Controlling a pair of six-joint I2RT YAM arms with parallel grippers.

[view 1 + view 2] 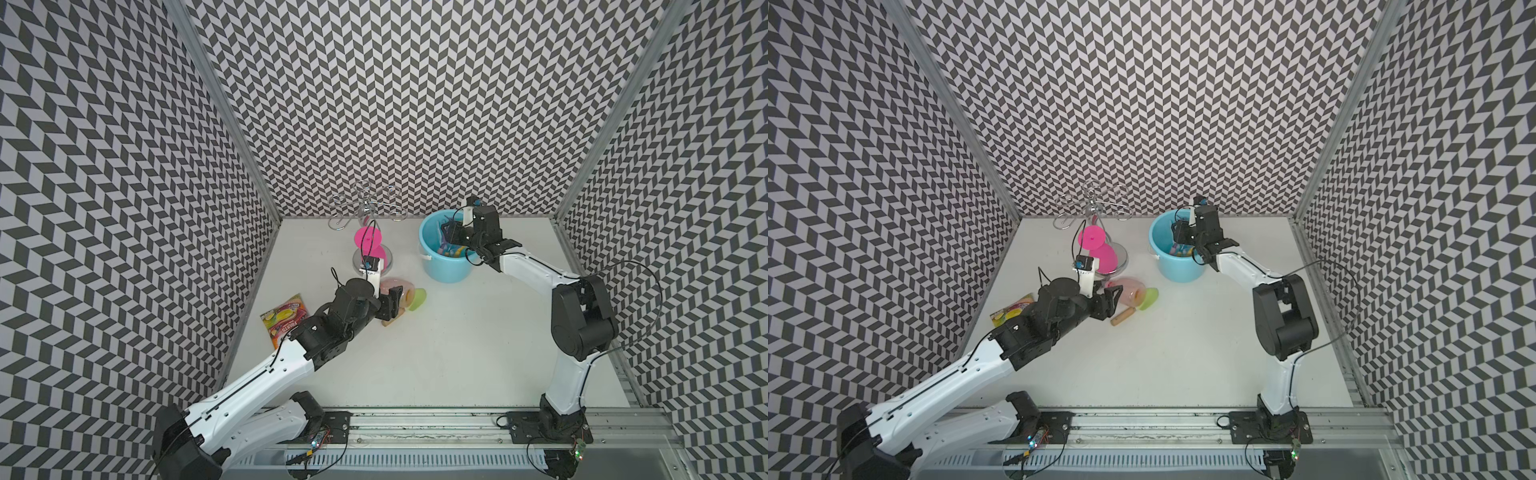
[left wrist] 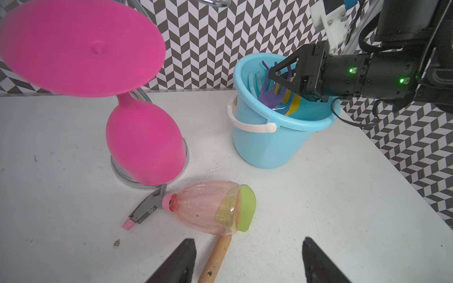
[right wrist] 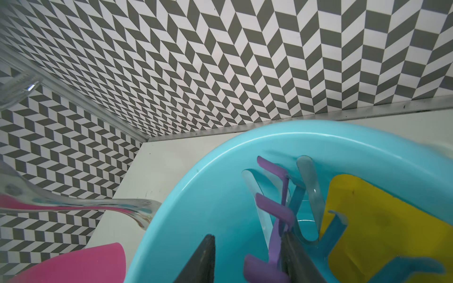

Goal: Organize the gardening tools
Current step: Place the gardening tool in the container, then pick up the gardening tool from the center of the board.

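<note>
Left wrist view: the left gripper hangs open over the green trowel, whose blade overlaps the spray bottle. Lifting the trowel may roll the bottle into the pink cup, which stands just beside it. The right gripper, jaws parted inside the bucket, touches the purple fork, so withdrawal could snag it. The table is free toward the front.

left tool hides part of the spray bottle in both top views
</note>
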